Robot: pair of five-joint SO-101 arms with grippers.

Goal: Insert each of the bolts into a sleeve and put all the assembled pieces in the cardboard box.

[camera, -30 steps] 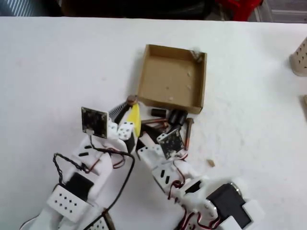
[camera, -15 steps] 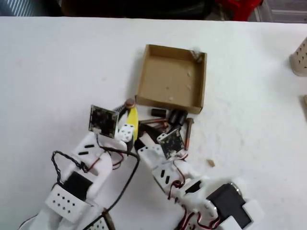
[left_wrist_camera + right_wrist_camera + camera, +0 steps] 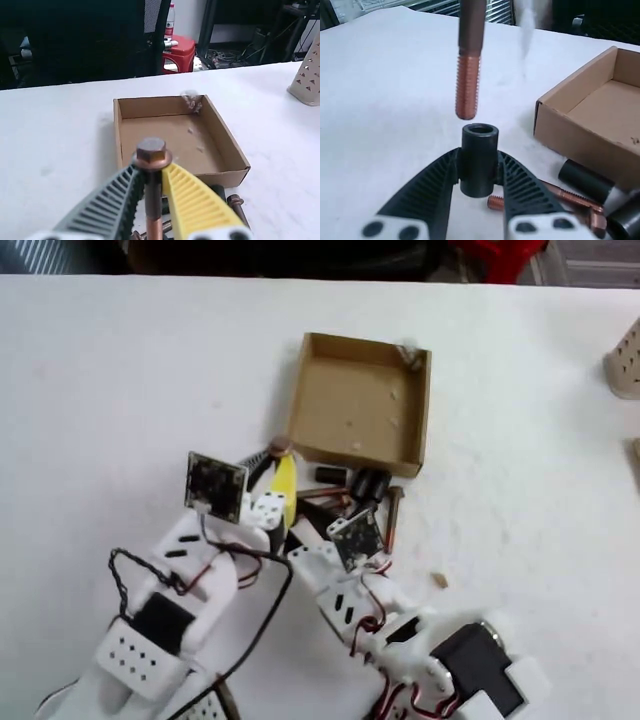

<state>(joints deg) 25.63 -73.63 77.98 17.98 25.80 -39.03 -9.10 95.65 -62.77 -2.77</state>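
Progress looks slight: the cardboard box (image 3: 352, 400) holds no assembled piece. The left gripper (image 3: 151, 167) pinches a bolt (image 3: 151, 150) just above the sleeve (image 3: 479, 150) clamped upright by the right gripper (image 3: 479, 167), not yet in. By the box's near wall lie spare bolts (image 3: 392, 515) and sleeves (image 3: 372, 482).
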